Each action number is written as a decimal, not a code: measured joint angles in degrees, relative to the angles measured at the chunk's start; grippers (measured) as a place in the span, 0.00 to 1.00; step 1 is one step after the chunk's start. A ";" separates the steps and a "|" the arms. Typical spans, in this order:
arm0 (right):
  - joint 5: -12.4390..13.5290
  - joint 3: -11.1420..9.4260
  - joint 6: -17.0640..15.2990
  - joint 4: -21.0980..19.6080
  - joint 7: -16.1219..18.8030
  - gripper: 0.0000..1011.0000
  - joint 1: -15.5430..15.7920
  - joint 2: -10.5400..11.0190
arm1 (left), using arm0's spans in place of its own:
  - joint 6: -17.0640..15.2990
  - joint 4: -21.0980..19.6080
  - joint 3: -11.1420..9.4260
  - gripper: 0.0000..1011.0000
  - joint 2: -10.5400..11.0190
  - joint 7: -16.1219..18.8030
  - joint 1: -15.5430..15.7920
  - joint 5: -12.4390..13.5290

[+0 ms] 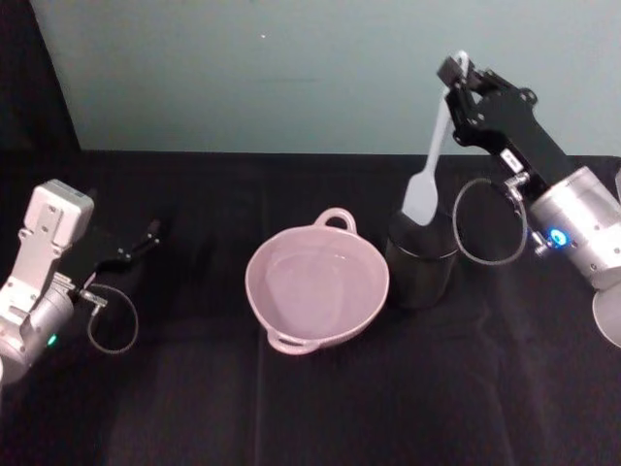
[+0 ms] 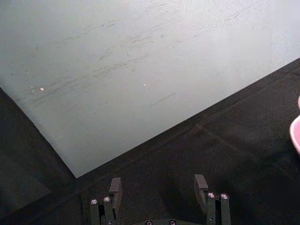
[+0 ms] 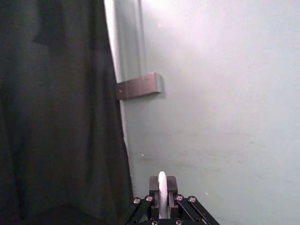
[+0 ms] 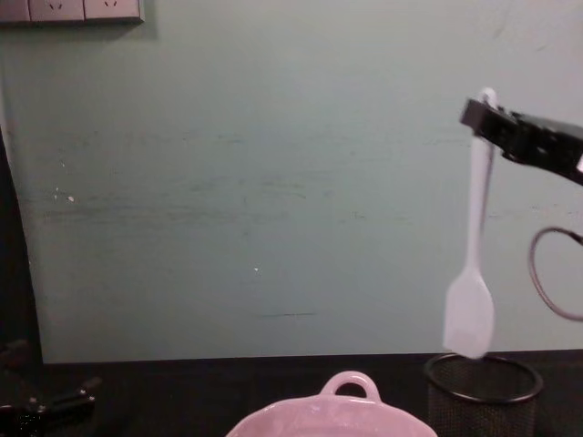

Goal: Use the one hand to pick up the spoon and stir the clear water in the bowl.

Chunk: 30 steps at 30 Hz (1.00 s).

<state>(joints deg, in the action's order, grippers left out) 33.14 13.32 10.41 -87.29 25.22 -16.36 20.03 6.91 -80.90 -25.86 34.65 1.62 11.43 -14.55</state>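
One right gripper point(image 1: 463, 80) is clamped on the spoon point(image 1: 430, 167) handle tip, paddle hanging just above the mesh cup point(image 1: 421, 260), right of the bowl point(image 1: 317, 286). We judge it light, stiff, prone to swing. Left gripper point(image 2: 159, 190) w/ fingers apart, parked far left.

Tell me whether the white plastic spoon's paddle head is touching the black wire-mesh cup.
Apart. In the chest view the white plastic spoon, held by the right gripper, hangs with its paddle just above the black wire-mesh cup.
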 joint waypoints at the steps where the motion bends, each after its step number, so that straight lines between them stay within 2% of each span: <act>1: 0.08 -0.12 0.03 0.22 0.00 0.11 0.09 0.01 | 0.00 0.00 0.00 1.00 0.00 0.00 0.00 0.00; 8: 0.63 -0.71 0.71 3.70 0.27 0.11 0.31 -0.47 | 0.00 0.00 0.00 1.00 0.00 0.00 0.00 0.00; 13: 2.30 -1.45 1.66 7.00 1.38 0.11 0.61 -1.59 | 0.00 0.00 0.00 1.00 0.00 0.00 0.00 0.00; 20: 7.34 -2.92 1.56 12.29 3.65 0.11 0.97 -3.51 | 0.00 0.00 0.00 1.00 0.00 0.00 0.00 0.00; 30: 14.66 -4.73 0.26 16.39 6.23 0.11 1.20 -5.43 | 0.00 0.00 0.00 1.00 0.00 0.00 0.00 0.00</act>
<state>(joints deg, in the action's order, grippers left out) 47.80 8.59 10.67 -70.90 31.44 -15.15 14.60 6.90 -80.90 -25.86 34.64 1.62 11.43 -14.55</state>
